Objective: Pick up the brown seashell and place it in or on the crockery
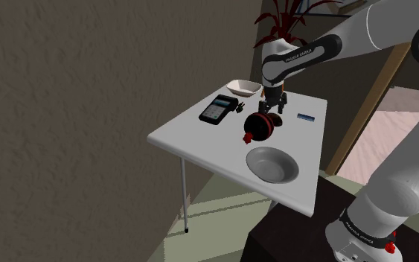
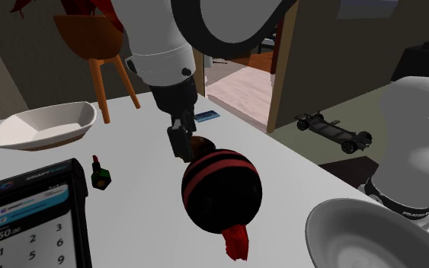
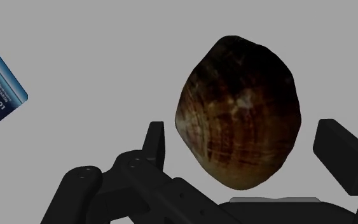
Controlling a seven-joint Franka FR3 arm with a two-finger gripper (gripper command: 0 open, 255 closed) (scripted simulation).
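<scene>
The brown ribbed seashell (image 3: 238, 121) lies on the white table (image 1: 193, 141), between my gripper's (image 3: 241, 130) two black fingers. They stand apart on either side with a small gap to the shell, so the gripper is open and holds nothing. In the second exterior view the gripper (image 2: 184, 143) hangs low over the shell (image 2: 201, 142), which peeks out behind a black ball with red stripes (image 2: 222, 190). A grey bowl (image 1: 272, 164) sits near the table's front edge. A white dish (image 1: 245, 88) sits at the far corner.
The striped ball (image 1: 260, 126) lies right beside the shell. A dark card reader (image 1: 216, 109), a small bottle (image 2: 100, 175) and a blue card (image 1: 305, 117) also lie on the table. A skateboard (image 2: 334, 131) is on the floor beyond it.
</scene>
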